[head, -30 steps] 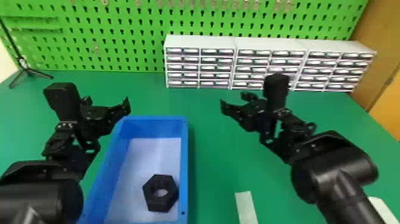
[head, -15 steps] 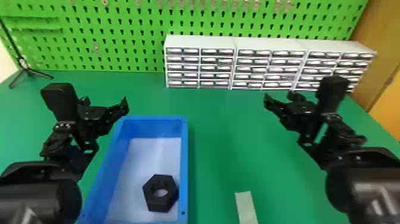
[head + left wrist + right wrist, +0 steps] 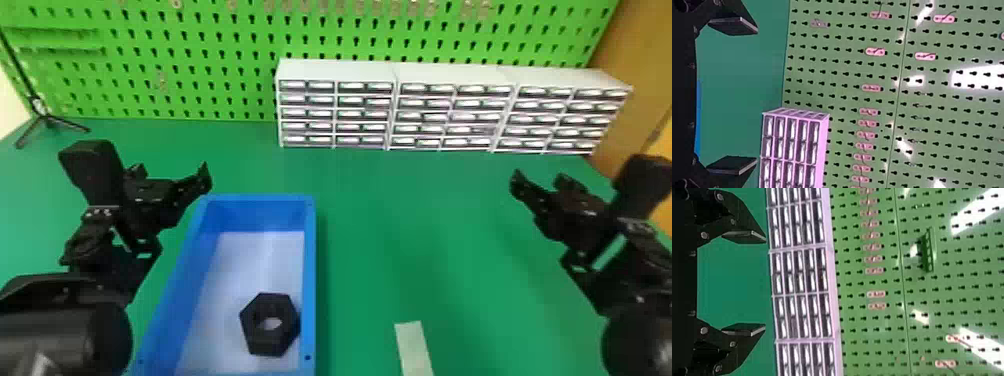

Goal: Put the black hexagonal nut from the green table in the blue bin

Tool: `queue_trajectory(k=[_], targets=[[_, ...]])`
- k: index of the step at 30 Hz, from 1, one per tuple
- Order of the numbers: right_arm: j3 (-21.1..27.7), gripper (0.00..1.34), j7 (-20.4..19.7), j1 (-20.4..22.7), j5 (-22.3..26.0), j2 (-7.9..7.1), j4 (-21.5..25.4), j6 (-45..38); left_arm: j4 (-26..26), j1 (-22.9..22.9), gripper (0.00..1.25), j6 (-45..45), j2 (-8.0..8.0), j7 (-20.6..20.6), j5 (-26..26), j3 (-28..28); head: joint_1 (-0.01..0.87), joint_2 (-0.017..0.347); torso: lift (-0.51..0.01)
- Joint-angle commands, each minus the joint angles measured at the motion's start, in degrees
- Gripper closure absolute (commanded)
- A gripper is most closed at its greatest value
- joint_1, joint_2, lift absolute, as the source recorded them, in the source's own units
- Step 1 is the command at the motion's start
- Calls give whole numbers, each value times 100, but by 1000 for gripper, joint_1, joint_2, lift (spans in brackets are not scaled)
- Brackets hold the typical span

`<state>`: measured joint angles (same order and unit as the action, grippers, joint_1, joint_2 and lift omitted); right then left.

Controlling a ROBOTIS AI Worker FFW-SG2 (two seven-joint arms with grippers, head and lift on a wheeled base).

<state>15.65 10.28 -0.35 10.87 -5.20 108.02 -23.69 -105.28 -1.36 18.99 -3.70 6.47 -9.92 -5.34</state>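
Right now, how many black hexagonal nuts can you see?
1: the black hexagonal nut lies inside the blue bin, close to its right wall. Others could be hidden from view.

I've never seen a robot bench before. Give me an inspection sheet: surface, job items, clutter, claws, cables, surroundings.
Surface: green table, flat.
Job's things: black hexagonal nut lying inside the blue bin, close to its right wall.
Clutter: one pale strip on the table, right of the bin.
Claws: left claw open and holding nothing, near the bin's far left corner; right claw open and holding nothing, on the table's right side.
Cables: nothing seen.
Surroundings: white drawer cabinets along the back, green pegboard behind them, small black tripod at far left.
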Motion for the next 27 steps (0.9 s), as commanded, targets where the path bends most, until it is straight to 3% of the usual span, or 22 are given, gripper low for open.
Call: queue_trajectory(k=[1, 9, 13, 17, 23, 27], targets=[[333, 472, 0, 123, -208, 99, 18, 145, -1, 13, 119, 0, 1, -40, -150, -55, 692, 8, -97], [799, 467, 0, 343, -287, 116, -264, 584, -1, 22, 119, 0, 1, -75, -220, -108, 692, 8, -97], [1010, 470, 0, 431, 12, 107, -510, 690, -1, 39, 119, 0, 1, -93, -264, -134, 692, 8, -97], [1168, 469, 0, 510, 627, 125, -844, 892, -1, 66, 119, 0, 10, -155, -361, -178, 692, 8, -97], [1370, 469, 0, 536, 1049, 160, -1020, 795, -1, 75, 119, 0, 10, -163, -352, -187, 692, 8, -97], [1361, 469, 0, 527, 1128, 99, -1055, 716, -1, 83, 119, 0, 10, -163, -352, -196, 692, 8, -97]])
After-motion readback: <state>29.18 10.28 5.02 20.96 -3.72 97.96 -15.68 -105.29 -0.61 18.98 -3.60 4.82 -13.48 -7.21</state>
